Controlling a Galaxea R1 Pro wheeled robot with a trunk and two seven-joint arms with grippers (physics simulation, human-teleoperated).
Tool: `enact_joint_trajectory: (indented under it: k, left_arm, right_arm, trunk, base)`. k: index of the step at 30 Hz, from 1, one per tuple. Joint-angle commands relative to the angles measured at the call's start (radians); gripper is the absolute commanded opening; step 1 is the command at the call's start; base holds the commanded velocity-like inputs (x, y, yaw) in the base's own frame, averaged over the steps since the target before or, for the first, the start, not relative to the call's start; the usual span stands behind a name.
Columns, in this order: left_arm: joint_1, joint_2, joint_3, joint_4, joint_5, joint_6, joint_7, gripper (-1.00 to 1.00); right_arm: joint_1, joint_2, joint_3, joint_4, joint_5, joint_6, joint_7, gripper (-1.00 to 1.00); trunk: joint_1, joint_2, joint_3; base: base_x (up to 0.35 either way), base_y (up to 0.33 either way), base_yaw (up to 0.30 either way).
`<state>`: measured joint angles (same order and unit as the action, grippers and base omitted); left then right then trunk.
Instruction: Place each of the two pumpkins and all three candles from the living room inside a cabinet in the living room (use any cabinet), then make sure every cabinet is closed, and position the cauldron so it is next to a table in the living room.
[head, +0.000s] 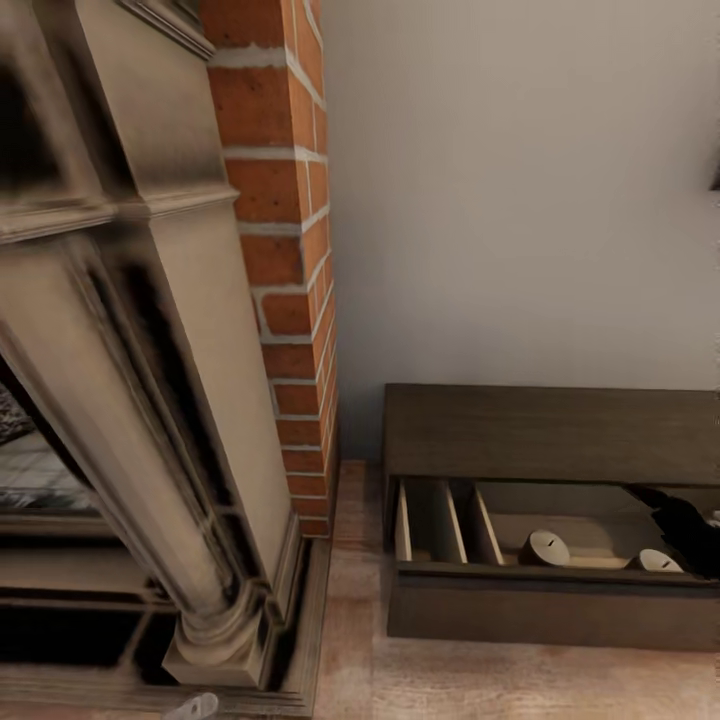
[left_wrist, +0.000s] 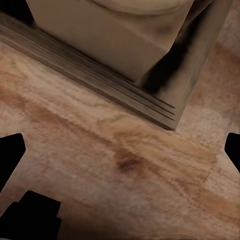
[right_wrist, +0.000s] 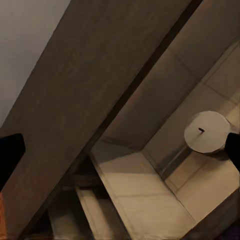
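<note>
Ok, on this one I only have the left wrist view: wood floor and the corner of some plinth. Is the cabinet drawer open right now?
Observer: Yes. In the head view the cabinet stands against the wall beside the brick fireplace, with its drawer pulled out.
Reviewer: Anything inside it?
Observer: One candle stands upright to the right of the dividers, and a second candle stands further right.
Reviewer: And the right arm?
Observer: The right gripper hangs over the drawer's right end. Its wrist view shows the jaws open with nothing between them.
</note>
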<state>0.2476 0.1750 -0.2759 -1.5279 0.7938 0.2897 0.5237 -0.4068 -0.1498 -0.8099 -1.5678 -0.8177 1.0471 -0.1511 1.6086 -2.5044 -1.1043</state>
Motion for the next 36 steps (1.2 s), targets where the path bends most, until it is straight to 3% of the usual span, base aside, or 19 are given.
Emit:
enact_joint_trajectory:
  k: [1, 9, 15, 18, 20, 22, 27, 31, 32, 33, 36]
  left_arm:
    - [0.0, 0.0, 0.0, 0.0, 0.0, 0.0, 0.0, 1.0]
    - [-0.001, 0.0, 0.0, 0.0, 0.0, 0.0, -0.001, 1.0]
    - [-0.001, 0.0, 0.0, 0.0, 0.001, 0.0, -0.001, 1.0]
    - [-0.002, 0.0, 0.0, 0.0, 0.001, 0.0, -0.001, 1.0]
    - [-0.002, 0.0, 0.0, 0.0, 0.001, 0.0, -0.001, 1.0]
    - [-0.002, 0.0, 0.0, 0.0, 0.001, 0.0, -0.001, 1.0]
    - [-0.002, -0.001, 0.0, 0.0, 0.001, 0.0, 0.0, 1.0]
    - [-0.002, -0.002, 0.0, 0.0, 0.001, 0.0, -0.001, 1.0]
    - [-0.002, -0.002, 0.0, 0.0, 0.001, 0.0, 0.0, 1.0]
    - [-0.002, -0.002, 0.0, 0.0, 0.001, 0.0, 0.0, 1.0]
    - [-0.003, -0.002, 0.0, 0.001, 0.001, 0.0, 0.0, 1.0]
  right_arm:
    - [0.002, 0.001, 0.016, -0.002, -0.003, 0.0, 0.0, 1.0]
    - [0.005, 0.004, 0.042, -0.026, -0.01, 0.0, -0.001, 1.0]
    - [0.011, 0.004, 0.027, -0.044, -0.008, 0.0, -0.008, 1.0]
    - [0.013, 0.0, -0.025, -0.025, -0.006, 0.0, -0.012, 1.0]
    - [0.013, -0.006, -0.079, 0.027, -0.006, 0.0, -0.014, 1.0]
    - [0.01, -0.015, -0.105, 0.087, -0.008, 0.0, -0.014, 1.0]
    - [0.007, -0.042, -0.121, 0.147, -0.009, 0.0, -0.015, 1.0]
    - [-0.002, -0.05, -0.122, 0.317, -0.012, 0.0, -0.004, 1.0]
    - [-0.01, -0.051, -0.118, 0.422, -0.014, -0.021, 0.022, 1.0]
    - [-0.012, -0.051, -0.115, 0.453, -0.014, -0.056, 0.053, 1.0]
    - [-0.014, -0.044, -0.11, 0.504, -0.01, -0.121, 0.244, 1.0]
  trunk:
    - [0.0, 0.0, 0.0]
    - [0.0, 0.0, 0.0]
    - [0.0, 0.0, 0.0]
    - [0.0, 0.0, 0.0]
    - [0.0, 0.0, 0.0]
    - [0.0, 0.0, 0.0]
    - [0.0, 0.0, 0.0]
    - [0.0, 0.0, 0.0]
    - [0.0, 0.0, 0.0]
    - [0.0, 0.0, 0.0]
    - [0.0, 0.0, 0.0]
  base:
    - [-0.231, 0.0, -0.007]
    - [-0.071, 0.0, -0.192]
    - [-0.001, 0.0, -0.038]
    - [0.0, 0.0, -0.024]
    - [0.0, 0.0, -0.009]
    - [0.0, 0.0, -0.004]
    - [0.0, 0.0, -0.001]
    - [0.0, 0.0, 0.0]
    - [0.0, 0.0, 0.0]
    - [0.0, 0.0, 0.0]
    - [0.0, 0.0, 0.0]
